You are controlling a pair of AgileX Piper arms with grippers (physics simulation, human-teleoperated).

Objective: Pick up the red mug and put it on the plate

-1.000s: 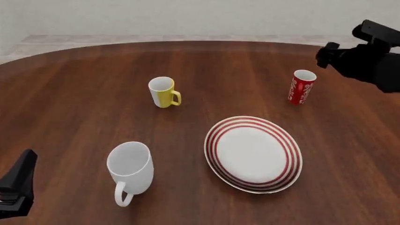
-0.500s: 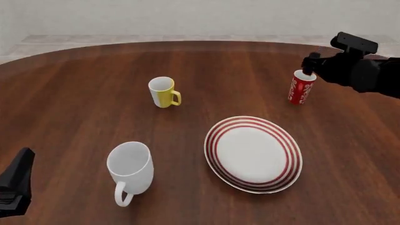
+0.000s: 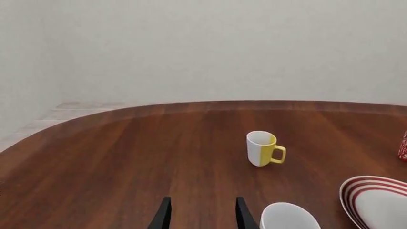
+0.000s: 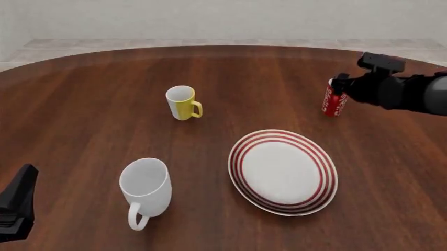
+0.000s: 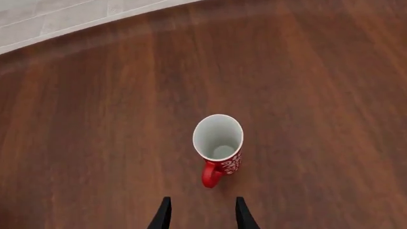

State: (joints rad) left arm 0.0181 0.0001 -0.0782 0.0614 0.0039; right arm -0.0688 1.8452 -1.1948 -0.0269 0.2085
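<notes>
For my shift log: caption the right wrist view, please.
Open right gripper poised above the upright red mug on the wooden table, handle toward the fingers, not yet grasped.

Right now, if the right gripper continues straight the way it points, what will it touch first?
Probably the red mug: it stands upright directly ahead of the open right gripper, handle nearest the fingers. The remaining gap is unclear.

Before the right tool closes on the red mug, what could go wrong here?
1. The right tool is open and short of the red mug, whose handle faces it; the fingers may push the tall, slim mug over.
2. Off-centre closing could catch the handle alone, so the mug might tilt.
3. The plate has a raised rim that the mug could clip.
</notes>
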